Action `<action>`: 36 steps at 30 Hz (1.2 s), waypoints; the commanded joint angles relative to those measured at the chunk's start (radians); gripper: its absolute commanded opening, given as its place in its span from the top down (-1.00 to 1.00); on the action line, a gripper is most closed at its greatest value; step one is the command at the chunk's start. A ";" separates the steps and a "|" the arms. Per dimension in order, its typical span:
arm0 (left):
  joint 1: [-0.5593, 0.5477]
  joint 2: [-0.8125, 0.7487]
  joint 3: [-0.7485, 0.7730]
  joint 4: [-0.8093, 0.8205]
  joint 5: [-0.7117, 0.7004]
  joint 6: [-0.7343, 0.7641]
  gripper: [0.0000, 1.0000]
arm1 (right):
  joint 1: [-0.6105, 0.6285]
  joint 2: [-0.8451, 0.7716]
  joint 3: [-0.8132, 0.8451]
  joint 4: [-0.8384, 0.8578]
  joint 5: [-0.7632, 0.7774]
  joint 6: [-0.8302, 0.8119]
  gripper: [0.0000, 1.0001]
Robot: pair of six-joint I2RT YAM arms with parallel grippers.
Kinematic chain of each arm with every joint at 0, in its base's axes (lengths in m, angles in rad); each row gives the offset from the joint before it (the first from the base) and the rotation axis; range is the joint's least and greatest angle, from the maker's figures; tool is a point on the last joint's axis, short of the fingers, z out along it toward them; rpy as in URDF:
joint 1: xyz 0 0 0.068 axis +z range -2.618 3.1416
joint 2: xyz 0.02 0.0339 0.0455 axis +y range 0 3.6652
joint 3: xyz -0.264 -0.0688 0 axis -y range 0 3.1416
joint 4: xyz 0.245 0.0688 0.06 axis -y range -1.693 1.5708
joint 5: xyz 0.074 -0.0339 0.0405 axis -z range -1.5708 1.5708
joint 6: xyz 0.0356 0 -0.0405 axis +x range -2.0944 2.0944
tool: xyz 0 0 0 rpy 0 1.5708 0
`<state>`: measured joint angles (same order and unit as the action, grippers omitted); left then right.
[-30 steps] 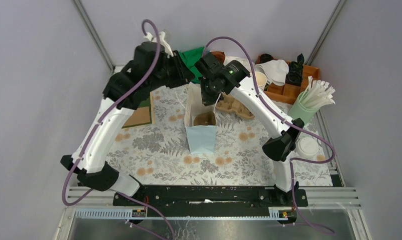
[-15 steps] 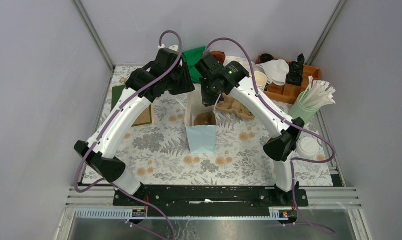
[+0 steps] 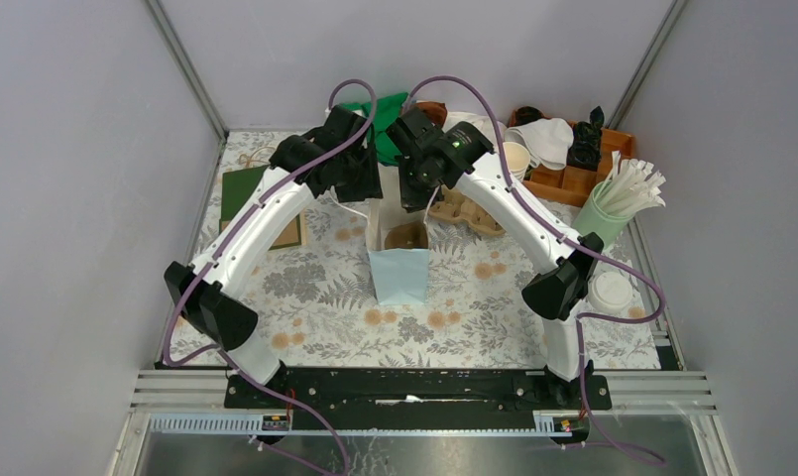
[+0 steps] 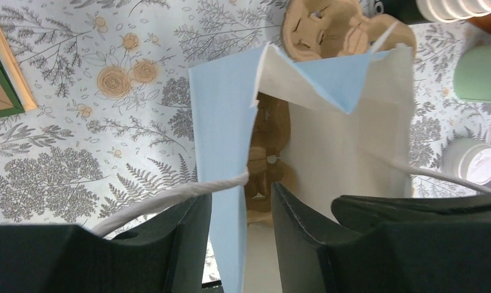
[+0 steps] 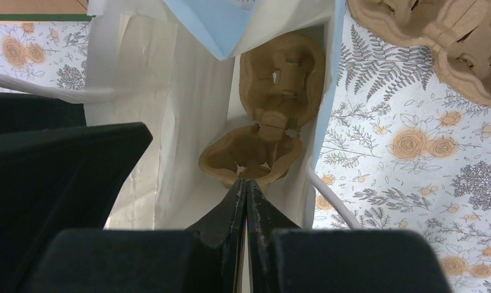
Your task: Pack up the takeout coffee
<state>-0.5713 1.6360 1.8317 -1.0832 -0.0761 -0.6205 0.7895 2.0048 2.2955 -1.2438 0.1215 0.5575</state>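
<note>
Now the left claw (image 4: 236,204) has swung in, open astride one wall of the paper bag (image 3: 399,270); right claw (image 5: 246,183) stays pinched closed above; takeout coffee (image 3: 610,291) waits unpacked.

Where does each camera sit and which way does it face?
Top external: above and behind, facing down at the table; left arm and right arm show.
Left wrist: on the left gripper, facing down the bag wall; parted fingers show.
Right wrist: on the right gripper, facing down into the bag; closed fingers show.
Shared: both wrist views see the pulp tray inside.
</note>
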 commanded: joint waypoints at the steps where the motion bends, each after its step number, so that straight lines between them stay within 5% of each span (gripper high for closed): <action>1: 0.015 0.005 -0.035 0.014 0.022 0.015 0.09 | -0.008 -0.037 -0.006 0.008 -0.002 -0.001 0.87; 7: 0.024 -0.001 -0.112 0.092 0.048 -0.010 0.20 | -0.008 -0.039 -0.022 0.021 -0.010 0.005 0.85; 12: 0.024 -0.004 -0.112 0.137 0.011 -0.025 1.00 | -0.009 -0.034 0.010 0.021 -0.012 -0.008 0.85; 23: -0.048 -0.152 -0.211 0.290 -0.125 -0.155 1.00 | 0.061 -0.031 0.214 0.097 0.029 -0.091 0.78; 36: -0.068 -0.263 -0.369 0.430 -0.211 -0.252 1.00 | 0.136 -0.014 0.054 0.064 0.162 -0.103 0.87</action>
<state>-0.6422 1.4548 1.4864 -0.7826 -0.2188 -0.8234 0.9081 1.9980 2.4271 -1.1278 0.1947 0.4610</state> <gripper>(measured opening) 0.008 0.079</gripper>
